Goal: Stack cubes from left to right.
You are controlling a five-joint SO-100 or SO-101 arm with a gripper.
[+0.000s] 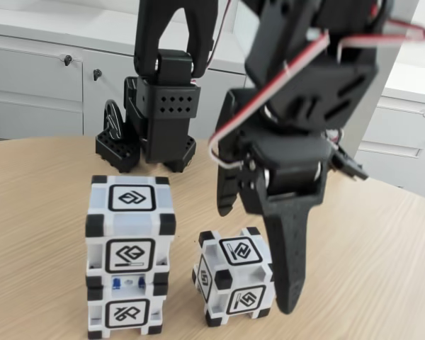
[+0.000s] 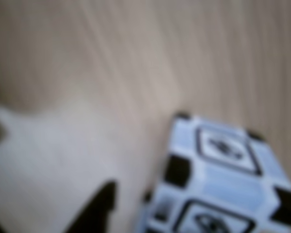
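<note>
A: Wooden table (image 1: 382,248) carries a two-high stack of cubes (image 1: 129,258) at left in the fixed view; the lone cube (image 1: 234,275) sits just beside it.

B: Handling?

A: Hard, smooth plastic, probably light and rigid. I'd pinch opposite flat faces, mid-height.

B: And the gripper (image 1: 258,248)?

A: Spread wide, empty, hanging over the lone cube, one finger (image 1: 290,248) down its right side.

In the fixed view, a two-cube stack (image 1: 129,258) stands at lower left and a single cube (image 1: 235,275) at lower centre, with a narrow gap between them. The arm base (image 1: 156,120) blocks upper centre. Bare table (image 1: 382,269) lies open at right and far left.
</note>
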